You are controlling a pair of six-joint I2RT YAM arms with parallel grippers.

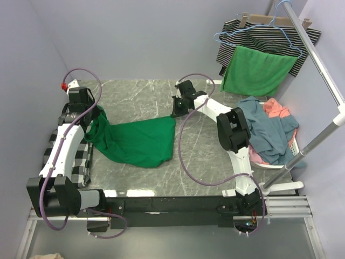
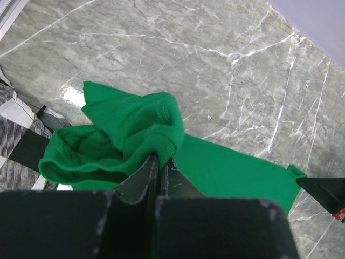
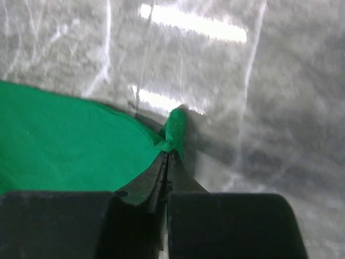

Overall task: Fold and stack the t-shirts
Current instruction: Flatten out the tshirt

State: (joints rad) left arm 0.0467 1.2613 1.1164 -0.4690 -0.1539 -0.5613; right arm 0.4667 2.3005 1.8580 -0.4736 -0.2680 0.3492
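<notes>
The emerald green t-shirt is stretched between both grippers over the marble table. My left gripper is shut on its ribbed neck end, which bunches up at the left. My right gripper is shut on the shirt's far corner, just above the table. The shirt's body sags onto the table between them. A dusty blue t-shirt and a coral one lie heaped in a white basket at the right.
A black-and-white checked cloth lies under the left arm. A brighter green cloth and a striped garment hang on a rack at the back right. The rack's pole slants down past the basket.
</notes>
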